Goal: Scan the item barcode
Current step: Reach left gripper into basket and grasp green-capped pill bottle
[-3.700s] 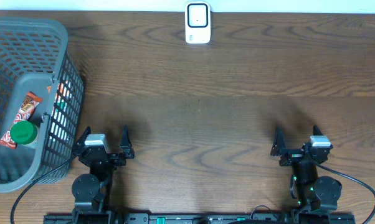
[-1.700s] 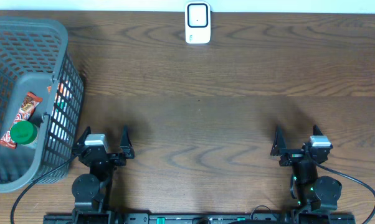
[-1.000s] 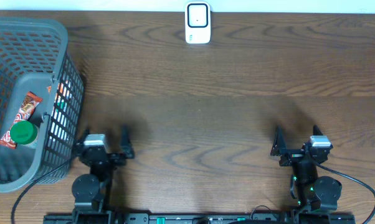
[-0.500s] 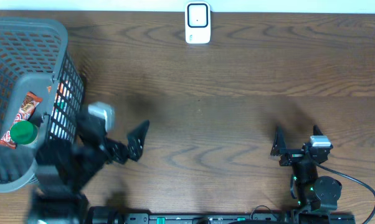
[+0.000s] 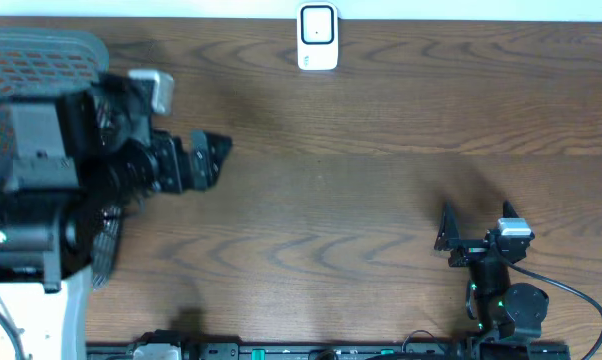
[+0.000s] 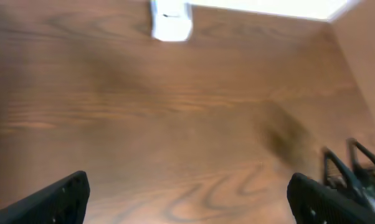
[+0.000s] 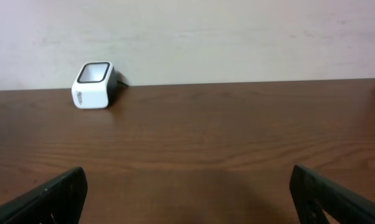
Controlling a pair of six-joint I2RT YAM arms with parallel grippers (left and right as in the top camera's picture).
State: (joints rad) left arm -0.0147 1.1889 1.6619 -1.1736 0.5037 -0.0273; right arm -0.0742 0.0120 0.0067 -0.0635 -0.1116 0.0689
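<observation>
**Basket behind my left end effector, not ahead of it**

My left end effector hangs open and empty just beside the grey basket's right side. Its fingers point away from the basket, across the worktop. My left wrist view shows bare wood, the white scanner at the far edge and the fingers of my right end effector. I see no item in any view. My own arm covers most of the basket, where I judge the item lies, so I cannot tell its long axis. I must turn back leftward and down. My right end effector, also open and empty, sits well apart on the other side, so the left is nearer.
</observation>
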